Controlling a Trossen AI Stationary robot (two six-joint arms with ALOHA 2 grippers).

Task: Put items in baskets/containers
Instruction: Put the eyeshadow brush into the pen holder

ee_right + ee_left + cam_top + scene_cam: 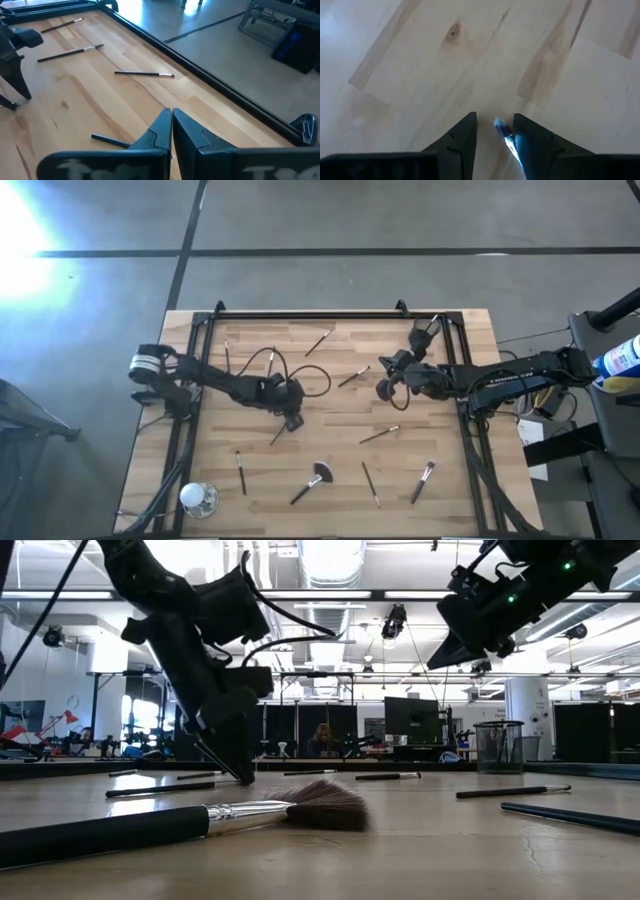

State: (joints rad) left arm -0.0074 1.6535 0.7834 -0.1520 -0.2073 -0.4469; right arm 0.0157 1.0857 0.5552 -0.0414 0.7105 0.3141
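The left gripper is pressing down at the middle of the bench, jaws closing around a thin brush. The right gripper is hanging above the bench's right half, jaws together. Other brushes are lying scattered, the fan brush near the front edge

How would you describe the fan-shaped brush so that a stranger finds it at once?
Start at the wooden table seen from above and go to its near edge, about the middle. There lies the fan brush, dark-handled. Its wide, spread bristle head sets it apart from the slim brushes beside it.
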